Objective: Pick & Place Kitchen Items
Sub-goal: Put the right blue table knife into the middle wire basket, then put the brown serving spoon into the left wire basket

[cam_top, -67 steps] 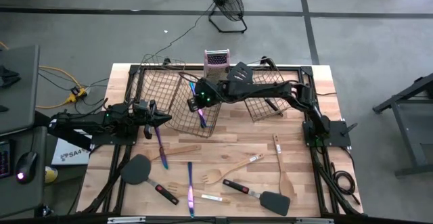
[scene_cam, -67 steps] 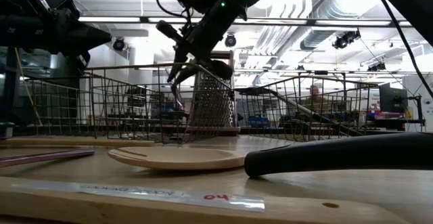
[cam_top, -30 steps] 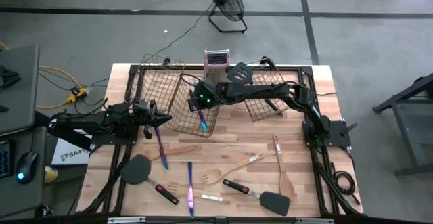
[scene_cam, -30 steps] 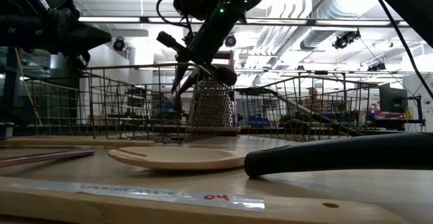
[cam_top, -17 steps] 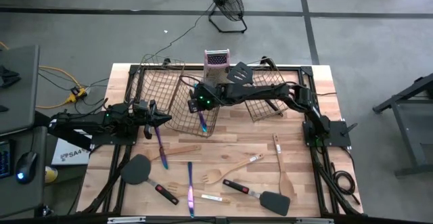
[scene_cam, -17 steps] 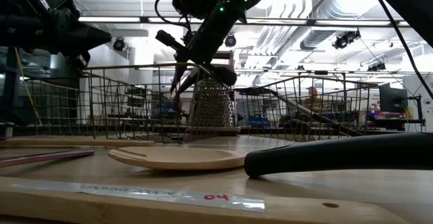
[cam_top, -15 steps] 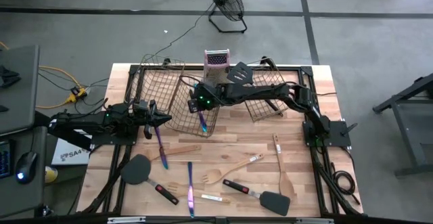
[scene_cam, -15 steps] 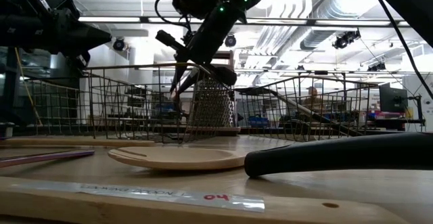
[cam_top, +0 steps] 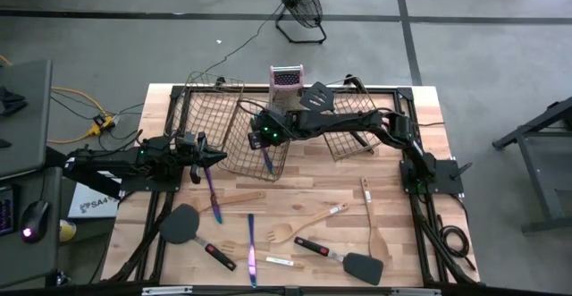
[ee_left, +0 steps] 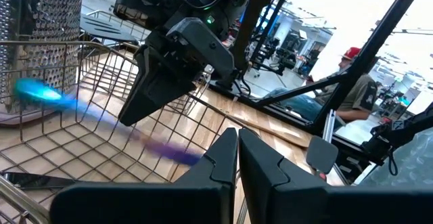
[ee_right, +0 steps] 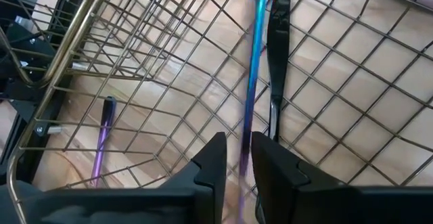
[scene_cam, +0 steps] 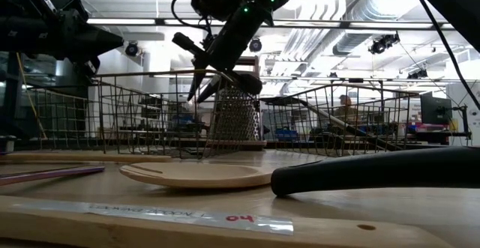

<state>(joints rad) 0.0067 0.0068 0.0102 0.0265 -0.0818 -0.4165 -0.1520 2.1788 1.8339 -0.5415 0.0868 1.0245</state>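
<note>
The right arm reaches from the table's right edge across to the middle basket (cam_top: 255, 139), its gripper (cam_top: 264, 146) angled down over the basket's inside. The right wrist view shows the fingers (ee_right: 206, 166) slightly apart with a slim purple-blue utensil (ee_right: 252, 75) running between them down into the basket; it looks blurred, and whether the fingers still pinch it cannot be told. A second dark utensil (ee_right: 277, 55) lies on the mesh just beside it.

The left arm lies along the table's left side, its gripper (cam_top: 207, 158) pointing toward the basket with the fingers pressed together on nothing, as the left wrist view shows (ee_left: 238, 158). That view also shows the grater (ee_left: 40, 28) behind the basket wires.

Loose on the table (cam_top: 402, 242) near the front: wooden spoons (cam_top: 295, 229), black spatulas (cam_top: 353, 262) and purple cutlery (cam_top: 251, 247).
</note>
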